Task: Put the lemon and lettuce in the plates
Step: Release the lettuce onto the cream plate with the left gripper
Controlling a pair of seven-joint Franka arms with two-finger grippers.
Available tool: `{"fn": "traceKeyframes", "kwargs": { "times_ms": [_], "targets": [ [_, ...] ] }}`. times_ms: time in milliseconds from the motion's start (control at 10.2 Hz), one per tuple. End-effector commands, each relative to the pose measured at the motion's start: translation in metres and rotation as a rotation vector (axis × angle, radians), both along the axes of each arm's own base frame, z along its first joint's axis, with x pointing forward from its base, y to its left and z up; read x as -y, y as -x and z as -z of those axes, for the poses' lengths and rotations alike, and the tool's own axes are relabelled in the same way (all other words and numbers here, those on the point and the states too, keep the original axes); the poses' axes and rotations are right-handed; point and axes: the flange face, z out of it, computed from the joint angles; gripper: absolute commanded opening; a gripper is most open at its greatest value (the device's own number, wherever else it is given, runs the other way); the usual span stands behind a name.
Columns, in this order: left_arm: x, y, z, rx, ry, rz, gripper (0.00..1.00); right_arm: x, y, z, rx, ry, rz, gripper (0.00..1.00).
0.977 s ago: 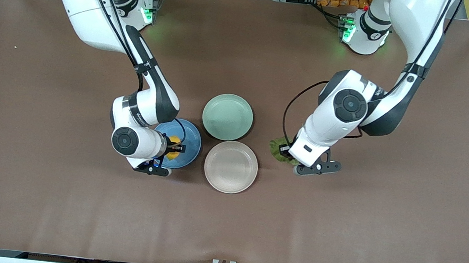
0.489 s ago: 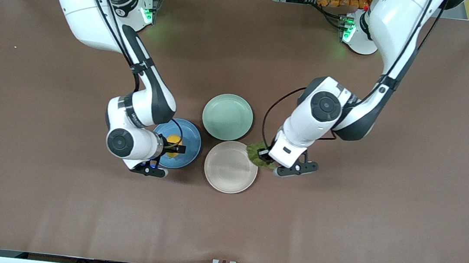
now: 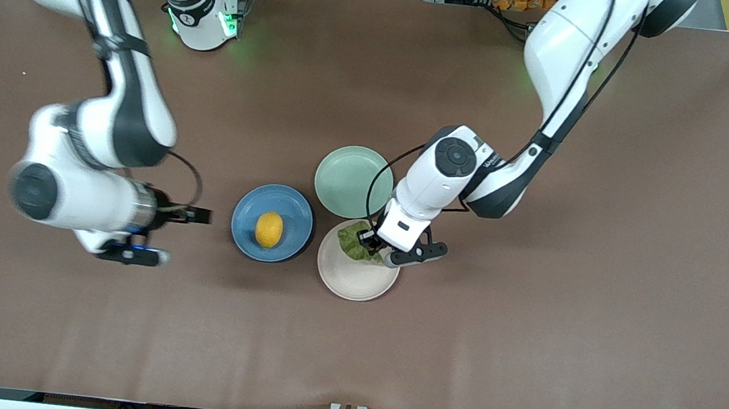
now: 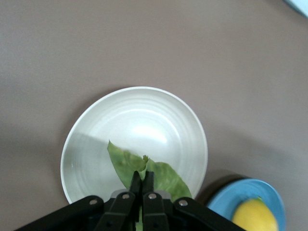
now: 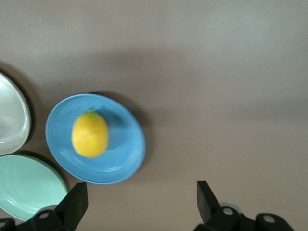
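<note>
Pinching the lettuce, the left gripper has its fingers clamped over the beige plate. Right gripper, wide open, holds nothing; lemon sits in the blue plate at the beige one's 9 o'clock.

The lemon lies in the blue plate; the left gripper holds the lettuce over the beige-pink plate.

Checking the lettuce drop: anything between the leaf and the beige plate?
Nothing visible. The left hand, shut on the lettuce, holds it over the beige plate; only bare plate shows beneath.
</note>
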Motion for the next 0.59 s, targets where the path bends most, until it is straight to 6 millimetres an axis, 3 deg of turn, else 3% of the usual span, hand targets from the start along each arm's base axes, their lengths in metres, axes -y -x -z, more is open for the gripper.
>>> {"fn": "traceKeyframes", "kwargs": {
  "times_ms": [0, 98, 293, 489],
  "targets": [
    [0.011, 0.001, 0.006, 0.022, -0.018, -0.028, 0.86, 0.049, 0.025, -0.079, 0.051, 0.049, 0.013, 1.0],
    [0.01, 0.0, 0.004, 0.03, -0.022, -0.023, 1.0, 0.058, 0.037, -0.111, 0.073, 0.048, 0.025, 1.0],
    [0.005, -0.004, -0.013, 0.055, -0.046, -0.009, 1.0, 0.075, 0.052, -0.144, 0.092, 0.036, 0.054, 1.0],
    [-0.022, -0.012, -0.082, 0.082, -0.181, 0.047, 1.0, 0.07, 0.053, -0.147, 0.096, 0.032, 0.047, 1.0]
  ]
}}
